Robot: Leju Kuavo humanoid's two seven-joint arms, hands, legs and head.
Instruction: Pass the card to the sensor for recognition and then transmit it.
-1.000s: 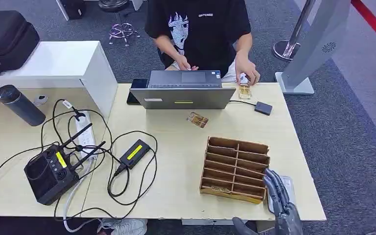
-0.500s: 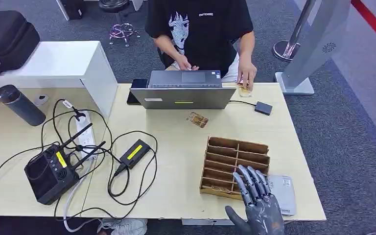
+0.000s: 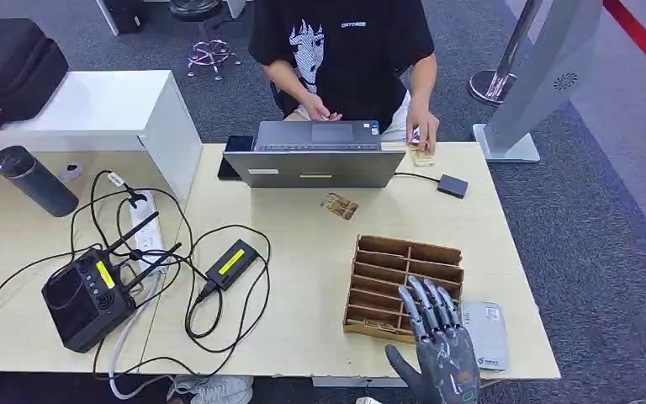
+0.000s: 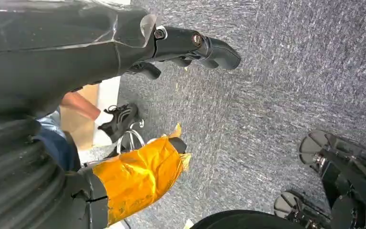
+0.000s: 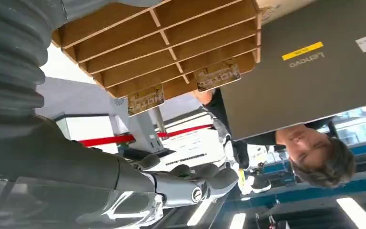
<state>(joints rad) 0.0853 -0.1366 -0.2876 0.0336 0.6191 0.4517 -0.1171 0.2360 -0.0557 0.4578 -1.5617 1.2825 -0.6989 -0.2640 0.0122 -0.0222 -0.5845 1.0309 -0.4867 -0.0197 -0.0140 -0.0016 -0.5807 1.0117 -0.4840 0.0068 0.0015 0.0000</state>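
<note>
Right hand (image 3: 439,341) hovers empty with fingers spread over the near edge of the wooden slotted rack (image 3: 404,290) on the desk (image 3: 320,252), evidently to draw a card (image 5: 218,74) standing in a near slot; the left hand hangs empty over the carpet.

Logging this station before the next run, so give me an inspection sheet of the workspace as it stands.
Surface: light wooden table.
Job's things: card lying loose behind the slotted wooden rack; grey sensor pad beside the rack.
Clutter: laptop, remote controller, dark bottle.
Hands: right hand spread over the rack's near edge, holding nothing; left hand hanging over the carpet, empty.
Cables: black loops and a power strip.
Surroundings: person seated at the laptop.
</note>
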